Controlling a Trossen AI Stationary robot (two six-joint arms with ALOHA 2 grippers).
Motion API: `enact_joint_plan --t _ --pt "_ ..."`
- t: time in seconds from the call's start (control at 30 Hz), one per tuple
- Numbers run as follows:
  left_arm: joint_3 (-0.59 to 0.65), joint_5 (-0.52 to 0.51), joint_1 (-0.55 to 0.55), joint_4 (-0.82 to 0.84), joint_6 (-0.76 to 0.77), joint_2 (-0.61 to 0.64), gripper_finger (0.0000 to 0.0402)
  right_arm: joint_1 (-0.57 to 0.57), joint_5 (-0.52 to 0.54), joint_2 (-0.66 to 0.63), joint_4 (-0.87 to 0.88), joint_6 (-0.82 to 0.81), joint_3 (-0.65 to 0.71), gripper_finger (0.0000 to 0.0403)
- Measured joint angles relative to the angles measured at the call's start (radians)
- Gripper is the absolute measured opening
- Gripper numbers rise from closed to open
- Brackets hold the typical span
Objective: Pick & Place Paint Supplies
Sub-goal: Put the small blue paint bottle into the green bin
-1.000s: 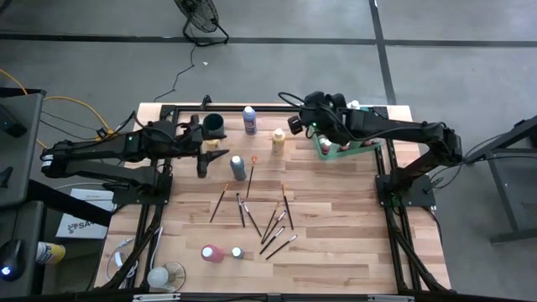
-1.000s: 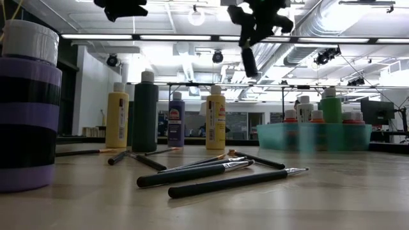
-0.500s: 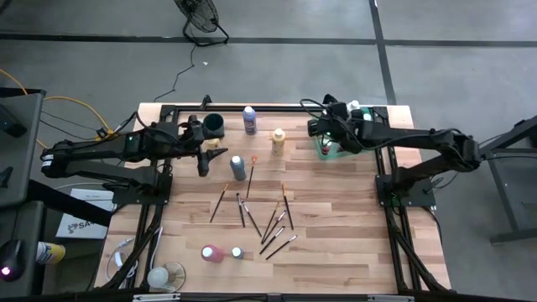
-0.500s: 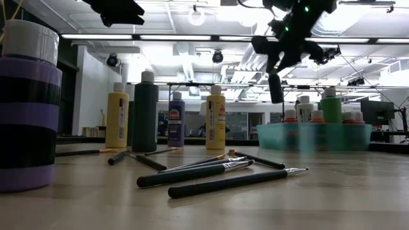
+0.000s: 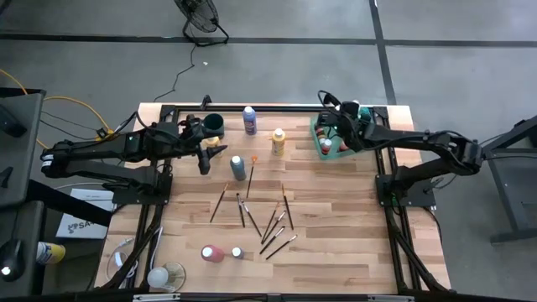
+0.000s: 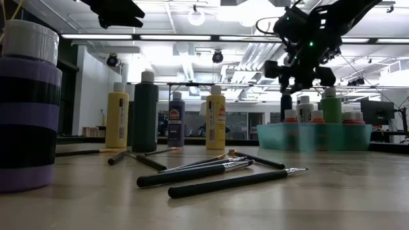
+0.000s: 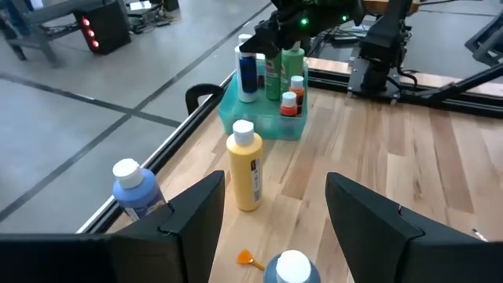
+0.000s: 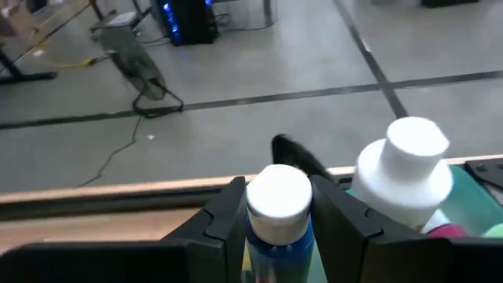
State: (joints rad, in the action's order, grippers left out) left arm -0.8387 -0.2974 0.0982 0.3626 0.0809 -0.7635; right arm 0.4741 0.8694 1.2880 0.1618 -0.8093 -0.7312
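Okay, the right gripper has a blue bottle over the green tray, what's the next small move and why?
Probably lower it straight down, then open. The right gripper is clamped on the white-capped blue bottle, which hangs above the green tray beside the bottles already standing there. In the low view its base looks still above the tray rim, so releasing now would likely drop or tip it. The left gripper waits, open, near the yellow bottle.

Tray [image 5: 320, 141] sits at the counter's [image 5: 336, 243] far right corner, bottles standing inside it. Left of the tray stand two bottles [image 5: 278, 141], then the cup [image 5: 213, 125]. Nearer than the tray, mid-counter, brushes [image 5: 273, 228] lie scattered; two more bottles [image 5: 212, 253] lie nearer still.
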Motion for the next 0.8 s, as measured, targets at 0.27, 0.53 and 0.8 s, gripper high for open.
enact_joint_plan --t 0.27,0.53,0.8 --pt "0.0 -0.011 0.0 0.0 0.003 0.0 0.0216 0.062 0.01 0.042 -0.069 0.027 0.023 0.011" --pt "0.0 -0.013 0.0 0.007 0.004 0.0 0.0216 0.063 0.002 0.059 -0.116 0.085 0.025 0.0111" --pt "0.0 -0.013 0.0 0.008 0.03 0.0 0.0216 0.062 -0.075 0.035 -0.114 0.133 0.02 0.011"
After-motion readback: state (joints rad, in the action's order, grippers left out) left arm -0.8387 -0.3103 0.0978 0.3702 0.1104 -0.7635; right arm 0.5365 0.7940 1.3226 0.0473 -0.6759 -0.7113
